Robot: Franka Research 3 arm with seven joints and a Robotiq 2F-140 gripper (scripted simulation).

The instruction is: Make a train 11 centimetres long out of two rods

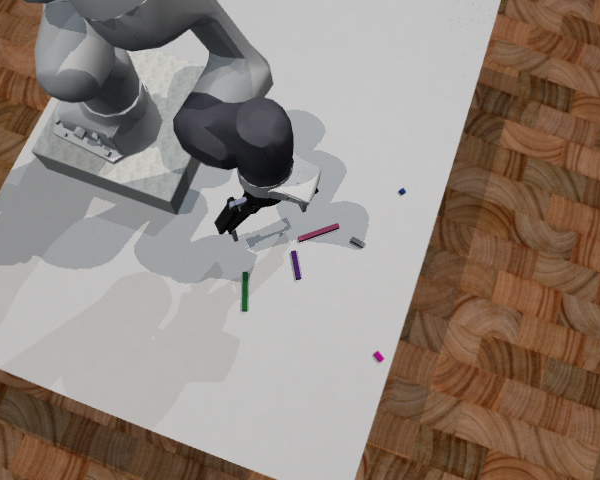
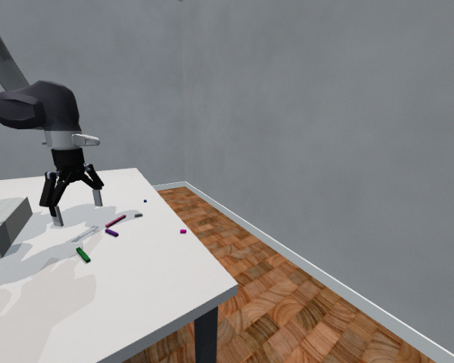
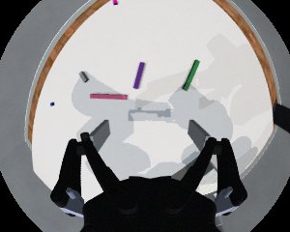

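Six rods lie flat and apart on the white table. The pink rod [image 1: 318, 231] [image 3: 108, 97] lies near the middle, with the short grey rod [image 1: 357, 242] just past its right end. The purple rod [image 1: 295, 265] [image 3: 139, 73] and the green rod [image 1: 244, 291] [image 3: 191, 75] lie in front of it. The tiny blue rod [image 1: 401, 191] and the small magenta rod [image 1: 377, 355] lie near the table's right edge. My gripper [image 1: 266, 222] [image 2: 78, 212] [image 3: 149, 127] is wide open and empty. It hovers above the table just left of the pink rod.
The robot's grey base block [image 1: 119, 170] stands at the table's back left. The table's right edge [image 1: 434, 232] runs close to the blue and magenta rods, with wooden floor below it.
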